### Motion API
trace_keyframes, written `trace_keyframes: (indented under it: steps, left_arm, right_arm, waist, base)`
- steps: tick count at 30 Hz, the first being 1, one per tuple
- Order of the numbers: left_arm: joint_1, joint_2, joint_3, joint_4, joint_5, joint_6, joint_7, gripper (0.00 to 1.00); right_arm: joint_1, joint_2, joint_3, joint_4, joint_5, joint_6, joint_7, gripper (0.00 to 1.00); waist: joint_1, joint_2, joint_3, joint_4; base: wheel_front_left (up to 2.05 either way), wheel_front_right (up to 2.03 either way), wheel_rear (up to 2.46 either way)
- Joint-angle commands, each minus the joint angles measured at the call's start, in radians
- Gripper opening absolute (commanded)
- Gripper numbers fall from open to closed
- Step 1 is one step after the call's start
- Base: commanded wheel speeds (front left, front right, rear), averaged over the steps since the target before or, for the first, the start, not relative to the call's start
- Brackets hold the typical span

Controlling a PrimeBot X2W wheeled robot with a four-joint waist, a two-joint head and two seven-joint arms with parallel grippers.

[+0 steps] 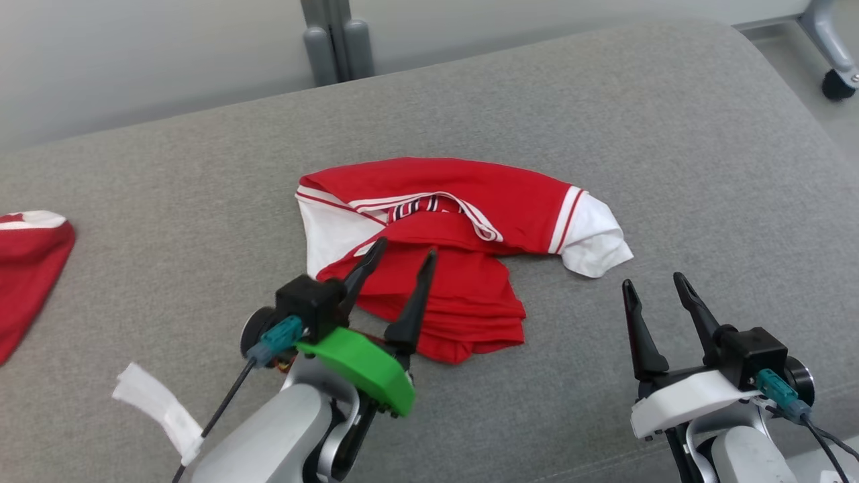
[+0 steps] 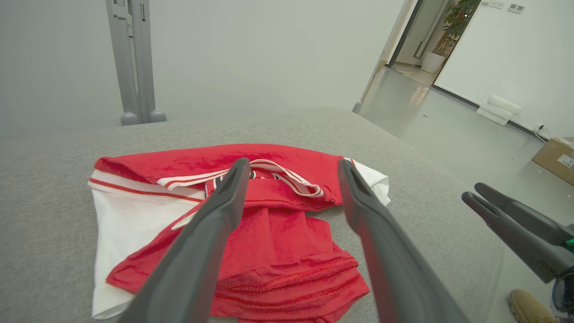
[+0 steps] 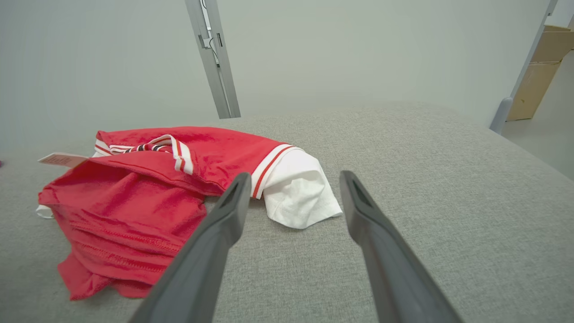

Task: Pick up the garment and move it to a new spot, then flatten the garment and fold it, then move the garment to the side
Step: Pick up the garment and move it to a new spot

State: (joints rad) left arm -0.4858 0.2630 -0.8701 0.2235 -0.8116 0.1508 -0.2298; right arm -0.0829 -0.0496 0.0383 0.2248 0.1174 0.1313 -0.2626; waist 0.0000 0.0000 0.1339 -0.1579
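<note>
Red garment [image 1: 517, 201], long axis left-right (sleeve [image 1: 594, 241] pointing right), crumpled

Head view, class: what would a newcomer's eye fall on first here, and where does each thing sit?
A crumpled red and white garment lies in the middle of the grey padded surface. The left claw, on a bright green mount, stands open over its near part; the right claw stands open to the right. Another red cloth shows at the left edge.
</note>
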Motion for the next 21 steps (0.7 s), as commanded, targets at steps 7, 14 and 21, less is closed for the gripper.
trace_keyframes:
  steps: [7, 14, 21]
  left_arm:
    - [0.179, 0.062, 0.115, -0.029, 0.088, 0.086, -0.036, 1.00]
    - [0.411, 0.053, 0.348, -0.111, 0.271, 0.070, -0.036, 1.00]
    - [0.595, -0.033, 0.592, -0.153, 0.413, -0.025, -0.035, 1.00]
  right_arm:
    - [0.053, -0.002, -0.043, -0.023, -0.057, -0.001, -0.003, 1.00]
    - [0.099, -0.002, -0.084, -0.033, -0.077, -0.001, -0.003, 1.00]
    - [0.139, -0.002, -0.106, -0.039, -0.082, -0.001, -0.003, 1.00]
  waist:
    - [0.0000, 0.0000, -0.075, 0.151]
    - [0.0000, 0.0000, -0.122, 0.224]
    - [0.0000, 0.0000, -0.141, 0.261]
  base:
    - [0.00, 0.00, 0.00]
    - [0.00, 0.00, 0.00]
    - [0.00, 0.00, 0.00]
